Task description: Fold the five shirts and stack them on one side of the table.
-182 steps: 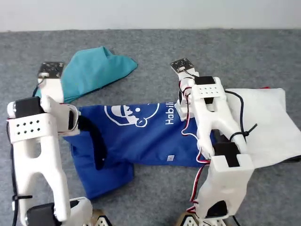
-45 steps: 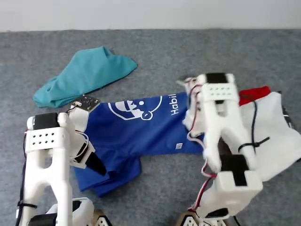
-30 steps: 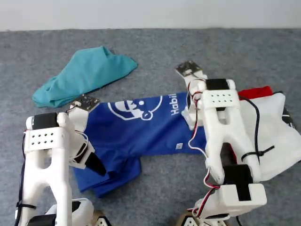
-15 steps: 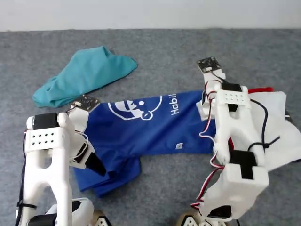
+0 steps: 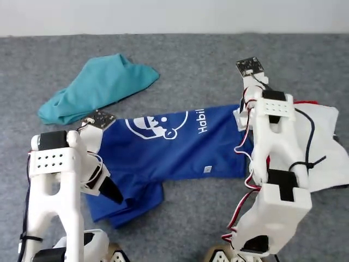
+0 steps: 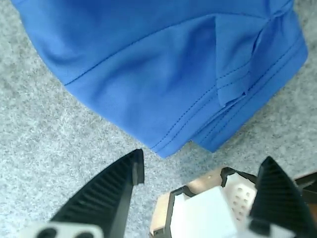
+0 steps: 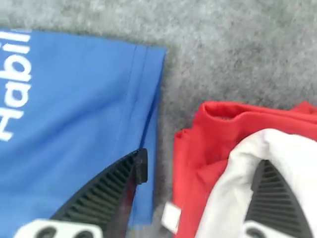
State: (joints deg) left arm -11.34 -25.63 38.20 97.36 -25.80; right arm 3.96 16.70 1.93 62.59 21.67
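Grey felt table [image 5: 218, 65]. High view: blue shirt [image 5: 163, 153] spread mid-table, teal shirt [image 5: 98, 87] bunched far left, white shirt [image 5: 327, 147] at right edge. Right wrist view adds what the arm hides from above: red shirt [image 7: 198, 134] under the white one, just beside blue's hem. Right gripper [image 7: 200, 166] is wide open over that gap, empty. Left wrist view: left gripper [image 6: 203, 163] wide open, empty, above blue's doubled-over near corner.
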